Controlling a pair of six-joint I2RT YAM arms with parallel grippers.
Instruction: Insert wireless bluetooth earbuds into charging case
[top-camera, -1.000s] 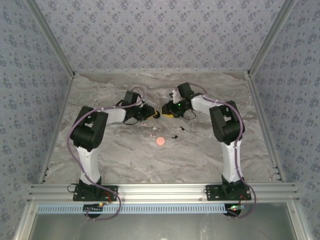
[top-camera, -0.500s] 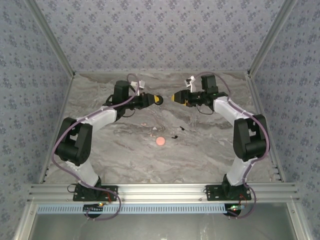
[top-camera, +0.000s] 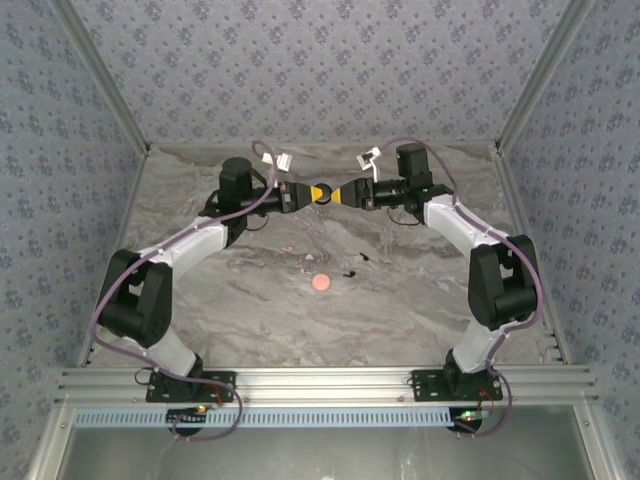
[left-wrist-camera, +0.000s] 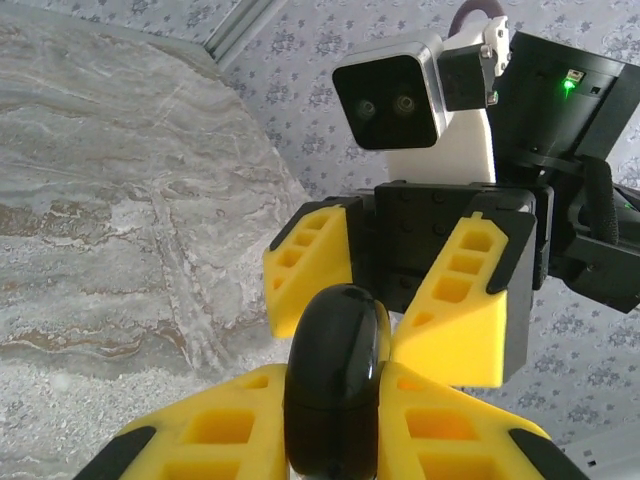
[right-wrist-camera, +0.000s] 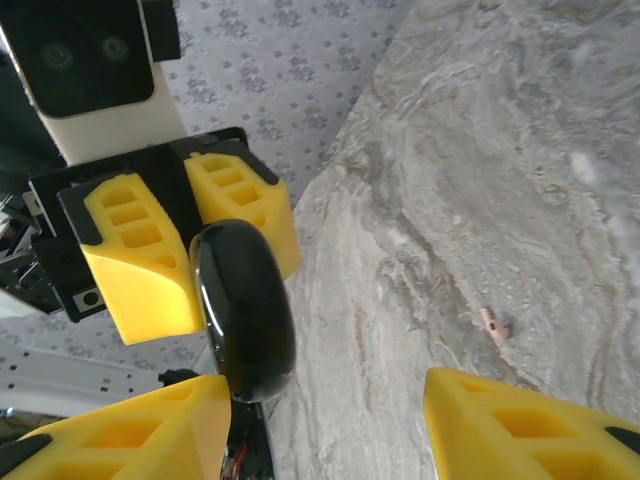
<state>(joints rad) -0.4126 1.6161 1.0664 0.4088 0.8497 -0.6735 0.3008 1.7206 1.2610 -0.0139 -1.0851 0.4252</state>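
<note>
Right, the two tools are nose to nose above the far end of the table (top-camera: 420, 310). The left gripper (left-wrist-camera: 335, 385) is clamped tight on the charging case (left-wrist-camera: 338, 330), a glossy black rounded thing pinched edge-on between its yellow fingers (left-wrist-camera: 230, 430), its end poking out past the fingertips. Facing it, the right gripper (right-wrist-camera: 325, 405) has its jaws parted wide. The free end of the case sits inside that gap, close against one finger (right-wrist-camera: 130, 430) and well clear of the other (whether it actually touches the nearer finger, I can't tell). From above, the case is a small dark spot exactly between the two tools. And the wireless bluetooth earbuds (top-camera: 350, 272)? Down on the table, well apart from either set of fingers: two tiny black bits lying near each other, toward the arm bases from the meeting point and a shade to the right gripper's side, the second one (top-camera: 362, 256) a little nearer the tools. Just beside them, on the left gripper's side, lies a round pink disc (top-camera: 320, 283). The right wrist view also catches a tiny pink scrap (right-wrist-camera: 490, 322) on the marbled surface beyond its open jaws.
</note>
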